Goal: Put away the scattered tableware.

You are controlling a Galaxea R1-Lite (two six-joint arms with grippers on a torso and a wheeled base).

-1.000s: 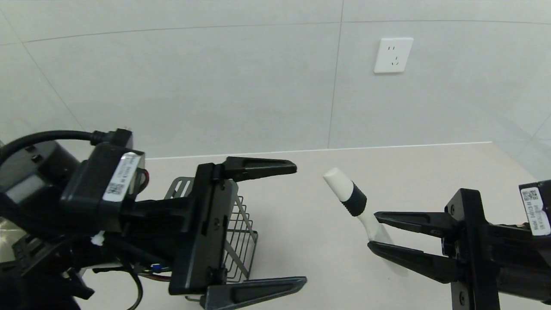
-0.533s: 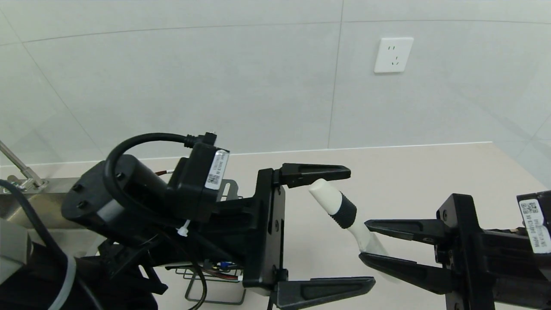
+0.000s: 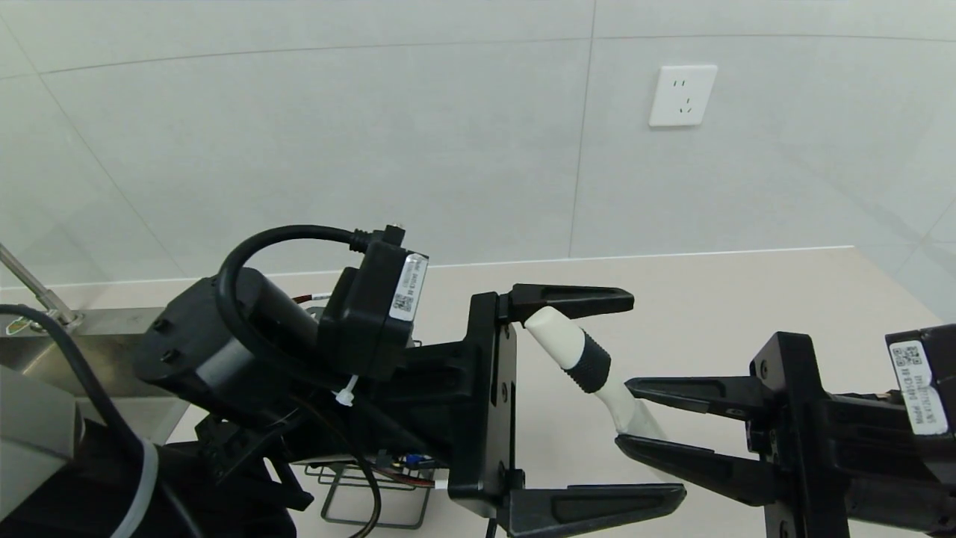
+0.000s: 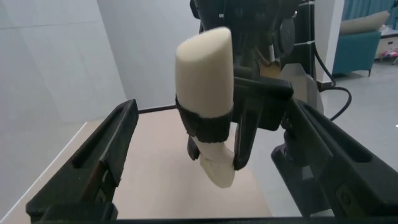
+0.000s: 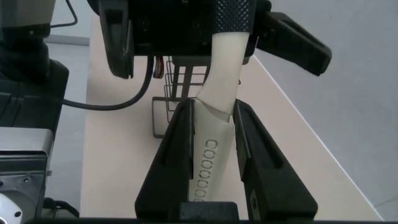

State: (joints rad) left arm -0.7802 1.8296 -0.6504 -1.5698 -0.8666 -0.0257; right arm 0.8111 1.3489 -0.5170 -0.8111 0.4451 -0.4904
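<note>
- The right gripper (image 3: 624, 413) is pinched on the flat blade of a white-handled knife, one finger on each long edge of the blade.
- It holds the knife off the countertop (image 3: 747, 299), tilted, with the handle rising away toward the left arm.
- The left gripper (image 3: 658, 396) is spread wide and grips nothing.
- The round end of the knife handle sits between the left gripper's two fingers, close under the upper one; I cannot tell if it touches.
- From the right wrist, you can see a row of oval marks along the blade, and the two fingers flush against it.
- From the left wrist, the handle end points at the camera, its black grip band just behind the tip, with a spread finger well apart on either side.
- From the head, a wire basket (image 3: 373, 493) stands on the countertop below the left arm, and a steel sink (image 3: 89, 351) lies at the far left.
- Count: one knife, one basket, one wall socket (image 3: 682, 95), two grippers.
</note>
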